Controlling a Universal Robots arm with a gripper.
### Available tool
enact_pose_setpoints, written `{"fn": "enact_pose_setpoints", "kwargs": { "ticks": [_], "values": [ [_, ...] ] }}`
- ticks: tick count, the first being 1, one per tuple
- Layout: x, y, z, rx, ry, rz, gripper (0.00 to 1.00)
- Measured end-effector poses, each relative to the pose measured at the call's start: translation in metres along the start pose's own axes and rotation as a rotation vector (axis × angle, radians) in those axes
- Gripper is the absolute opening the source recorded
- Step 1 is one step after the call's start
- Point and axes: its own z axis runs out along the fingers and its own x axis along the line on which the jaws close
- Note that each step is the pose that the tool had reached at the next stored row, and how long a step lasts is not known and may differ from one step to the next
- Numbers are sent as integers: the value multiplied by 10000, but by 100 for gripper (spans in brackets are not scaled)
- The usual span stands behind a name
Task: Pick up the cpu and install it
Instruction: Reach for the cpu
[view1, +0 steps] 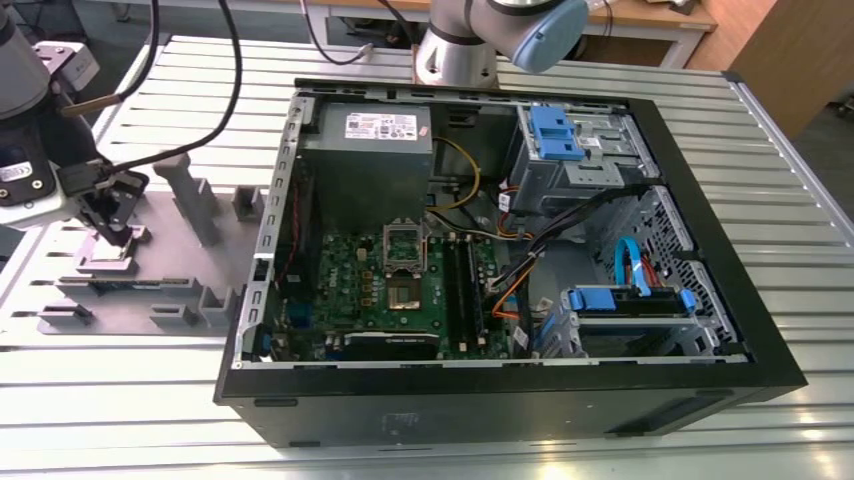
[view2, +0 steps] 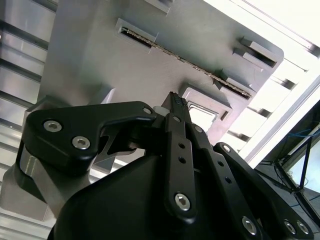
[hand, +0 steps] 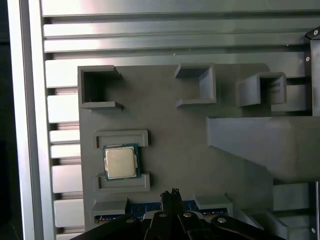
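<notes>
The cpu (hand: 120, 162), a small silvery square chip with a thin green edge, lies flat in a recess of the grey holder plate (hand: 180, 125) in the first wrist view. It also appears as a bright square (view2: 204, 113) just beyond the fingertips in the second wrist view. My gripper (hand: 173, 194) hovers above the plate, a little to one side of the chip and not touching it. Its black fingers (view2: 176, 107) are pressed together, holding nothing. In the exterior view the gripper (view1: 118, 228) hangs over the holder plate (view1: 174, 260), at the exterior view's left of the open computer case.
The open computer case (view1: 507, 385) lies on the slatted aluminium table (view1: 120, 370). Inside are the green motherboard with its open socket (view1: 404, 293) and raised frame (view1: 404, 243), a grey power supply (view1: 376, 130) and blue drive bays. Upright grey posts (view1: 187, 195) stand on the holder plate.
</notes>
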Motion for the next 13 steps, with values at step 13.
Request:
{"fn": "enact_pose_setpoints", "kwargs": {
  "ticks": [13],
  "values": [
    [-1, -26, 23, 1, 1, 0, 11]
  ]
}}
